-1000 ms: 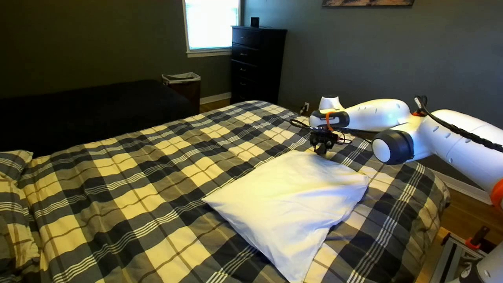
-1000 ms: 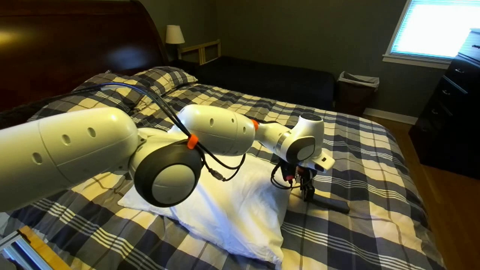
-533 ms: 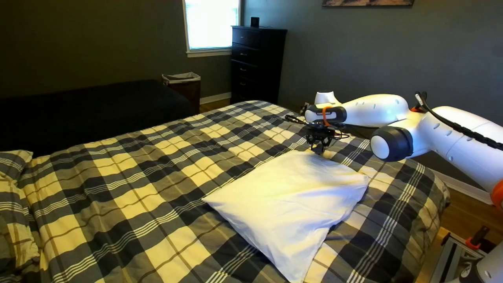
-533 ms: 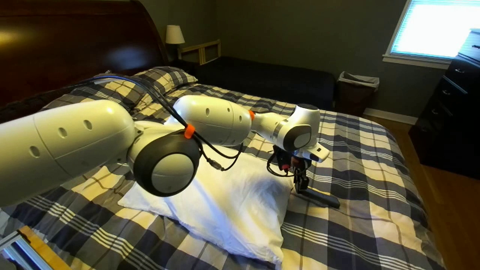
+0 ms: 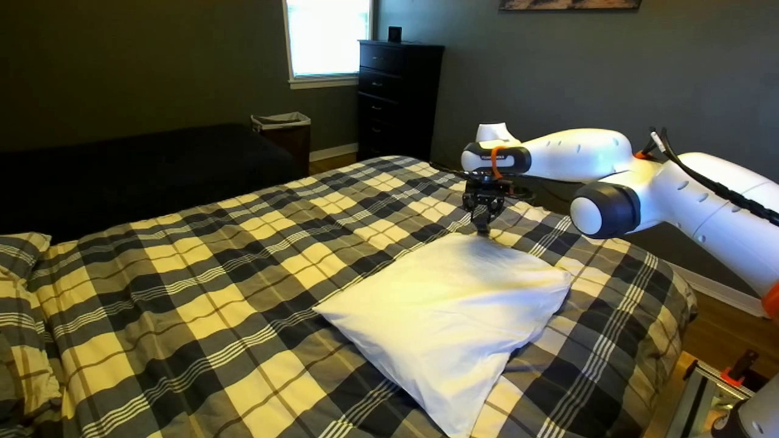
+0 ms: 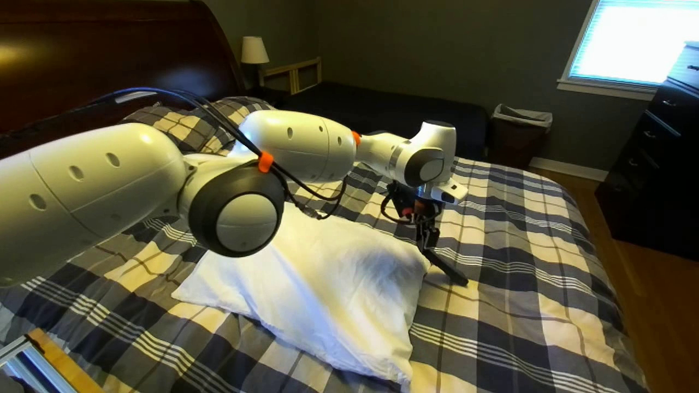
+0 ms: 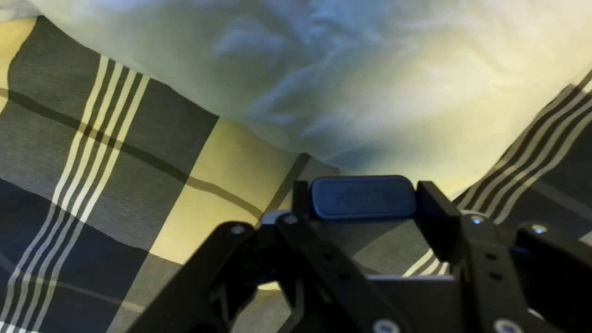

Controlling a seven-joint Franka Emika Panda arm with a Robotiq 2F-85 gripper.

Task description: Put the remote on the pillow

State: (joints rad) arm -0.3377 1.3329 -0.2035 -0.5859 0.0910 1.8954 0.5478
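Note:
The remote (image 6: 451, 271) is a slim black bar held in my gripper (image 6: 428, 250). It slants down and away from the pillow in that exterior view; I cannot tell whether its low end touches the bedspread. In the wrist view the remote (image 7: 363, 198) shows end-on between the two fingertips, which press on its sides. The white pillow (image 6: 338, 289) lies flat on the bed, slightly rumpled. In an exterior view my gripper (image 5: 484, 220) is just beyond the far corner of the pillow (image 5: 444, 310). The pillow (image 7: 370, 83) fills the top of the wrist view.
The checked bedspread (image 6: 524, 305) surrounds the white pillow. Plaid pillows (image 6: 175, 128) lie by the dark headboard (image 6: 109, 54). A hamper (image 6: 519, 134) and a dark dresser (image 5: 398, 100) stand beyond the bed. The robot's mount frame (image 6: 43, 363) is at the bed's near side.
My gripper has risen and shifted slightly left in both exterior views, carrying the remote. The remote has tipped more steeply downward. The white pillow has not moved.

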